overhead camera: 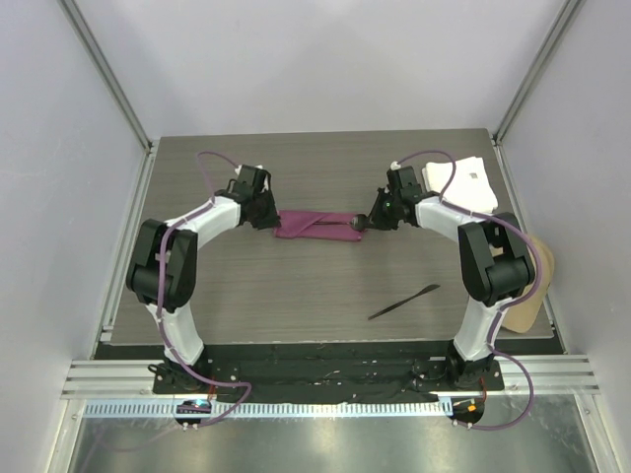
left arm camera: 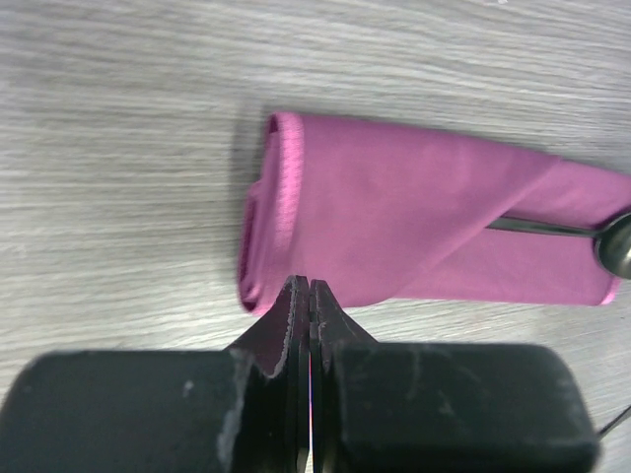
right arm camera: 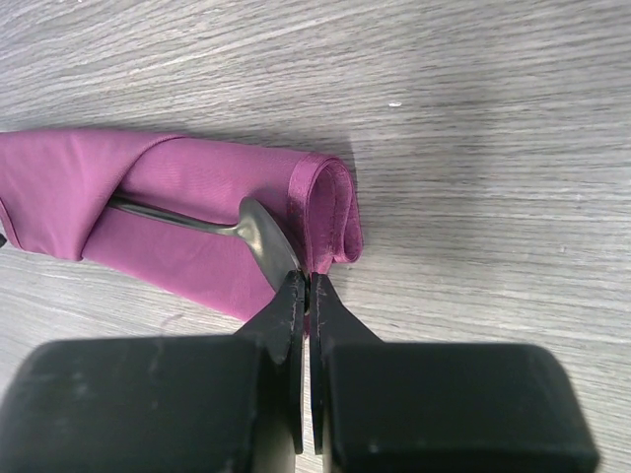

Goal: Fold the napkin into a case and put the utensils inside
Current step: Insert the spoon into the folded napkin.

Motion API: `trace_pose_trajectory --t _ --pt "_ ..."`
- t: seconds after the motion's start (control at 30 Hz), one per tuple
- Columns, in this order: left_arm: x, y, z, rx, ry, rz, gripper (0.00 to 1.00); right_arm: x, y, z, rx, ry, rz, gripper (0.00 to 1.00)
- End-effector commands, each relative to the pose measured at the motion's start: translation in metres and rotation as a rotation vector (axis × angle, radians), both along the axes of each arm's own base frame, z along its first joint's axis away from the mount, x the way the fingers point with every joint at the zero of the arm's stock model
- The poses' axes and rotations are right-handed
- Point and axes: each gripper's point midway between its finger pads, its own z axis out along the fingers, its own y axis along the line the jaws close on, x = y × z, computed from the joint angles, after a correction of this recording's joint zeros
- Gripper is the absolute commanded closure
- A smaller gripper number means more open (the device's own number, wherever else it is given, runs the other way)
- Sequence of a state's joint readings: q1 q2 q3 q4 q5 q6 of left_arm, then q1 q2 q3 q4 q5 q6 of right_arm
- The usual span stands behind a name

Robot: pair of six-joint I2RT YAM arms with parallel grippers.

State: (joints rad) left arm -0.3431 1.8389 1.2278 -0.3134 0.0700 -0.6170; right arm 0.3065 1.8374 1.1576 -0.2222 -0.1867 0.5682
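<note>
Pinched shut, the left end effector [left arm camera: 310,288] touches one end of the purple case [overhead camera: 296,221] on the counter [overhead camera: 296,291]; the right end effector [right arm camera: 308,281], shut too, meets the spoon [right arm camera: 258,233] poking out.

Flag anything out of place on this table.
One dark utensil lies alone on the table, apart from the case. The spoon is only half tucked: handle under the fold, bowl exposed at the case's end. Nothing looks spilled or damaged.
</note>
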Motion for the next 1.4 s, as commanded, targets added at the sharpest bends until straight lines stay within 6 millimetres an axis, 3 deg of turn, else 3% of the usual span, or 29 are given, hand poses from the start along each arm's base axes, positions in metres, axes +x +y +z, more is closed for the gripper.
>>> trace_pose_trajectory --t 0.0,0.33,0.5,1.03,1.17,1.23,1.33,1.37 --pt "-0.001 0.007 -0.007 0.023 0.022 0.003 1.00 0.019 0.012 0.017 0.046 -0.057 0.001 0.99" --pt "-0.007 0.009 -0.029 0.054 0.065 -0.001 1.00 0.035 0.018 0.025 0.070 -0.090 -0.005 0.99" --pt "-0.008 0.012 -0.038 0.081 0.084 -0.001 1.00 0.040 0.023 0.017 0.072 -0.087 0.016 0.99" --pt "-0.008 0.013 -0.041 0.086 0.088 -0.004 1.00 0.063 0.032 0.019 0.082 -0.154 0.053 0.97" --pt "-0.007 0.012 -0.035 0.094 0.077 -0.014 1.00 0.068 0.027 0.020 0.048 -0.155 0.032 0.73" --pt "-0.003 0.010 -0.024 0.113 0.043 -0.037 1.00 0.068 0.019 0.031 0.001 -0.171 0.024 0.60" --pt "0.001 0.009 0.011 0.148 -0.029 -0.048 0.91 0.061 -0.003 0.054 -0.103 -0.179 0.004 0.46" --pt "0.003 0.006 0.034 0.138 -0.084 -0.060 0.86 0.056 -0.010 0.059 -0.138 -0.176 -0.001 0.43"
